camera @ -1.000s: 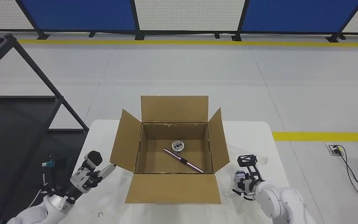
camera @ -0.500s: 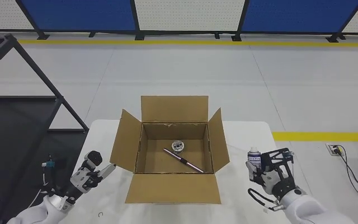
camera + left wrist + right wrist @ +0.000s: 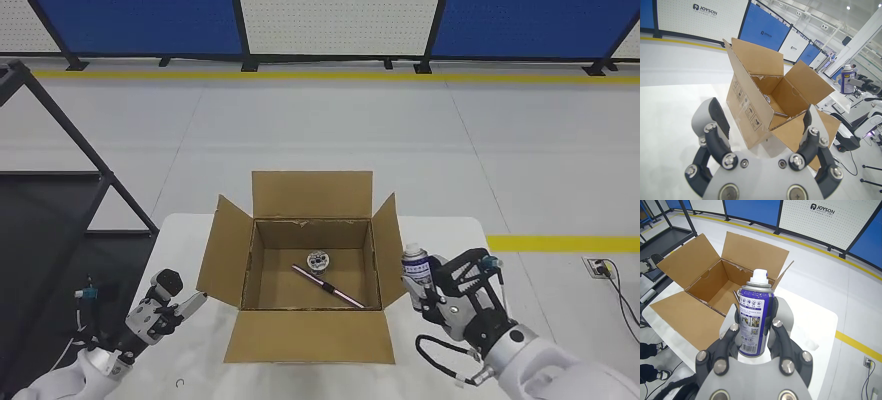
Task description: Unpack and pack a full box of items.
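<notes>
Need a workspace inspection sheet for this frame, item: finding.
Surface: white table, carrying the box.
Job's things: open cardboard box, flaps out, holding a slim rod and a small round metal part; spray can upright, held off the table beside the box's right-hand flap.
Clutter: one small dark bit on the table near the left arm, too small to identify.
Grippers: left gripper open, holding nothing, facing the box; right gripper shut on the spray can.
Cables: black cable loop at the right wrist; floor socket with lead.
Surroundings: partition panels, black rack frame, yellow floor line.
</notes>
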